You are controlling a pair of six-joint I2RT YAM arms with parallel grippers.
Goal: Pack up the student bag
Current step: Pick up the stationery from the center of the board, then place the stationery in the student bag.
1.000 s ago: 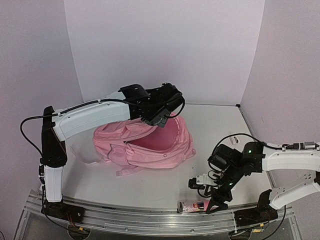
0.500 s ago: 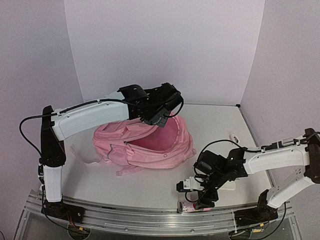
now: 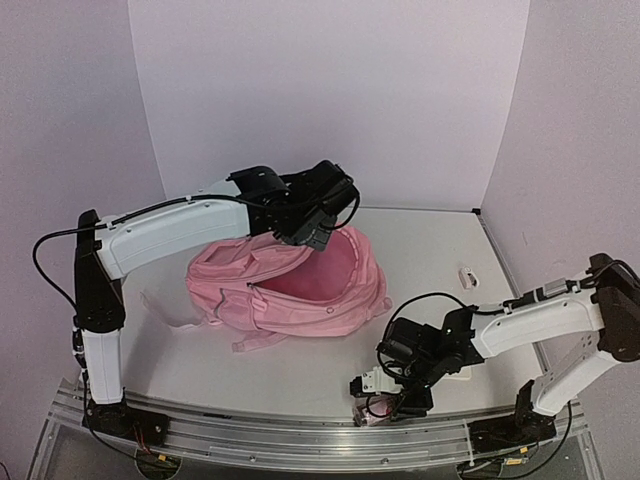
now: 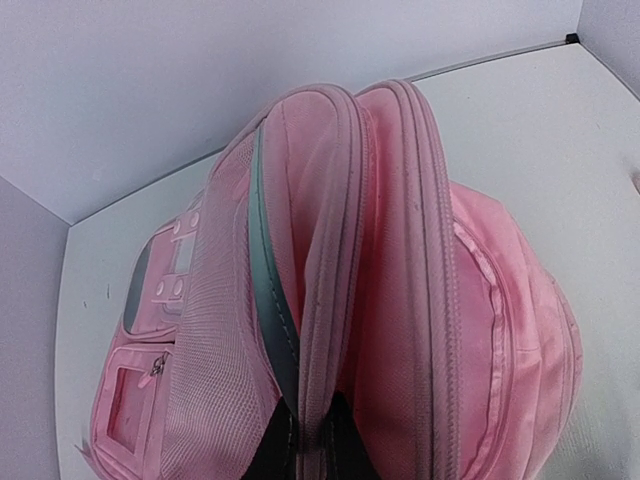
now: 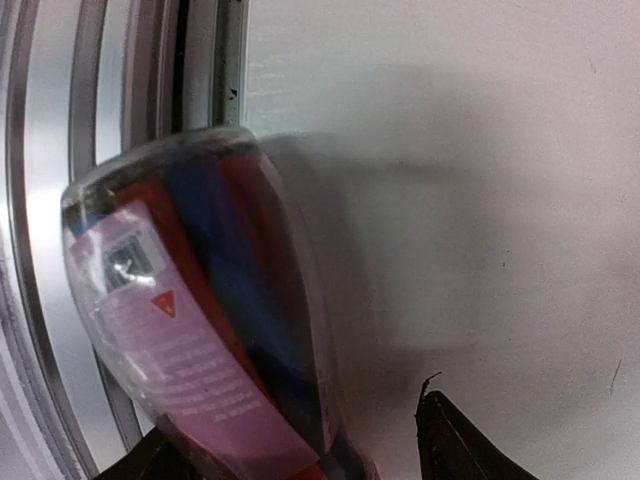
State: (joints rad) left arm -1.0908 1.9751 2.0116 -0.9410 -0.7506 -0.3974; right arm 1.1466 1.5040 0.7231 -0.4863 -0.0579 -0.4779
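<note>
The student bag (image 3: 300, 295) is a big pink backpack lying at the table's middle with its main compartment open towards the right. My left gripper (image 3: 320, 232) is shut on the bag's upper zip rim and holds it raised. In the left wrist view the pink rim (image 4: 325, 300) runs up from between the dark fingers of that gripper (image 4: 314, 452). My right gripper (image 3: 388, 405) is low at the near edge, open, with its jaws either side of a clear plastic pack (image 5: 200, 330). The pack has a pink label and red and blue contents. In the top view the pack (image 3: 364, 414) is mostly hidden.
The pack lies against the aluminium rail (image 5: 70, 120) along the table's near edge (image 3: 300, 425). A small white object (image 3: 466, 274) lies at the right of the table. A flat white thing (image 3: 455, 377) shows under the right arm. Pink straps (image 3: 250, 342) trail in front of the bag.
My right arm has swung left and down along the near edge until its gripper is over the clear pack. My left gripper still holds the bag's rim raised.
</note>
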